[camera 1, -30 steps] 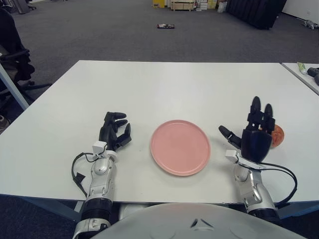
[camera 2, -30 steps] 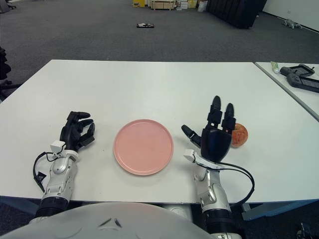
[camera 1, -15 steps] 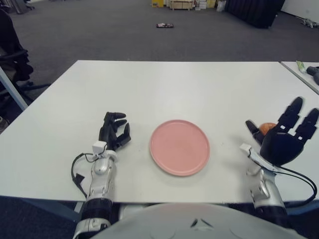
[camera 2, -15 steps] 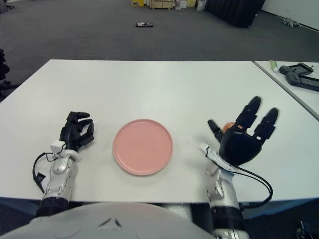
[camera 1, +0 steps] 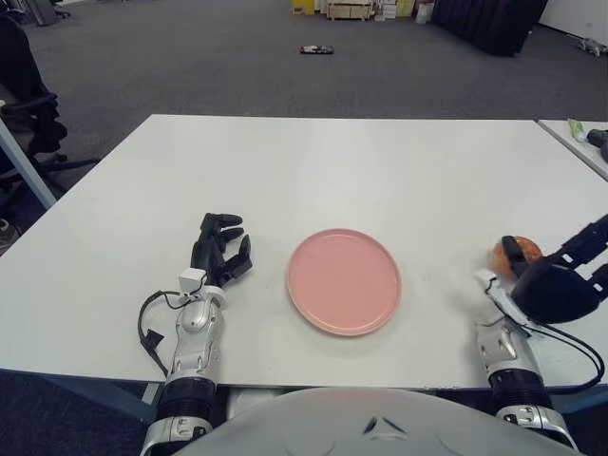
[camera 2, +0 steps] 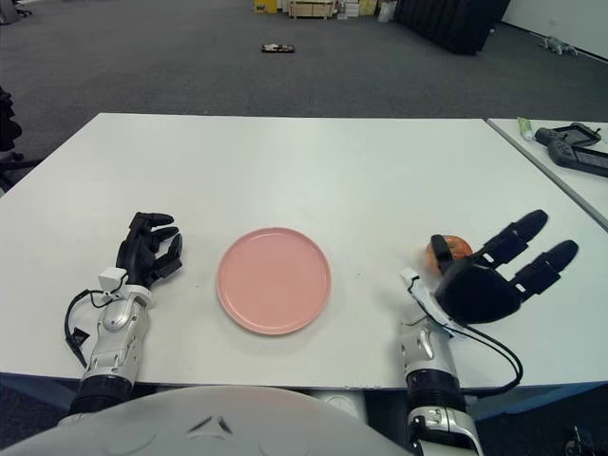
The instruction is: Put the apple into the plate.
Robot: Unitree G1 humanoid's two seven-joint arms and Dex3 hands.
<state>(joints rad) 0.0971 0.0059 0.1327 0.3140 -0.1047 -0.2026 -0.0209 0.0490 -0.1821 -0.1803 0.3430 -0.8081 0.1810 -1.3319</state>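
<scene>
Fingers of the right hand (camera 2: pixel 489 275) are now spread wide and tilted outward to the right, with nothing held; one second ago the same hand was raised upright, hiding most of the apple (camera 2: pixel 448 251), and half a second ago it was seen swinging away to the right. The apple is now exposed on the white table (camera 2: pixel 313 171), just beyond the hand's thumb and well to the right of the pink plate (camera 2: pixel 274 279), which is empty. Whether the thumb touches the fruit cannot be told. The swing is judged to be a turning of the already open hand in readiness for a grasp, so the pick-up is not yet made and the task is at an early stage. The apple appears unmoved between the frames, and the plate has not shifted either. The left hand (camera 1: pixel 217 255) is shown to the left of the plate, fingers loosely curled, holding nothing, unchanged in place and pose across all the frames.
</scene>
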